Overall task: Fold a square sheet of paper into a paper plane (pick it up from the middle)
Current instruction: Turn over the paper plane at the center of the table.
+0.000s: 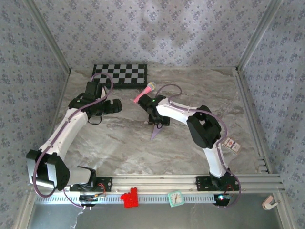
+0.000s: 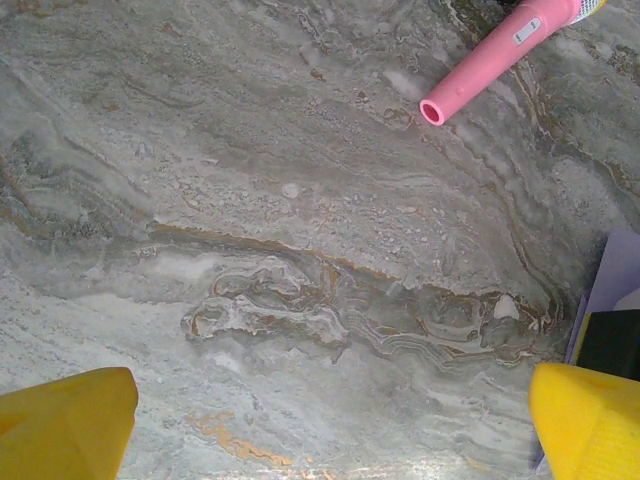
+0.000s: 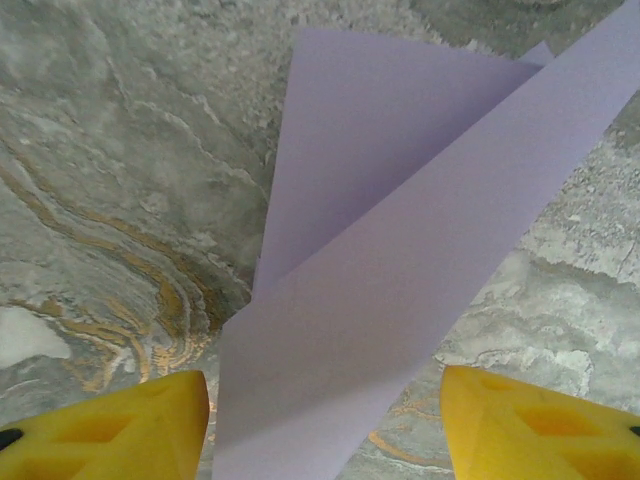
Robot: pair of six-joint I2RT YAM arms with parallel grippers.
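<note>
The square sheet of paper now lies folded as a slim pale-lavender paper plane point(image 1: 155, 132) on the marble table, its sharp tip pointing toward the near edge. In the right wrist view its overlapping flaps point(image 3: 360, 300) run between my yellow fingertips point(image 3: 110, 430), flat on the table. My right gripper point(image 1: 156, 119) point(image 3: 320, 405) hovers over the plane, jaws apart and open. My left gripper point(image 1: 116, 106) point(image 2: 330, 410) stands wide open over bare marble to the left. A corner of the paper point(image 2: 618, 270) shows at its view's right edge.
A pink toy microphone point(image 1: 146, 92) point(image 2: 500, 50) lies just behind the right gripper. The checkered board point(image 1: 121, 75) sits at the back. A small patterned box point(image 1: 232, 144) rests at the right. Patterned walls enclose the table point(image 1: 119, 148) on three sides.
</note>
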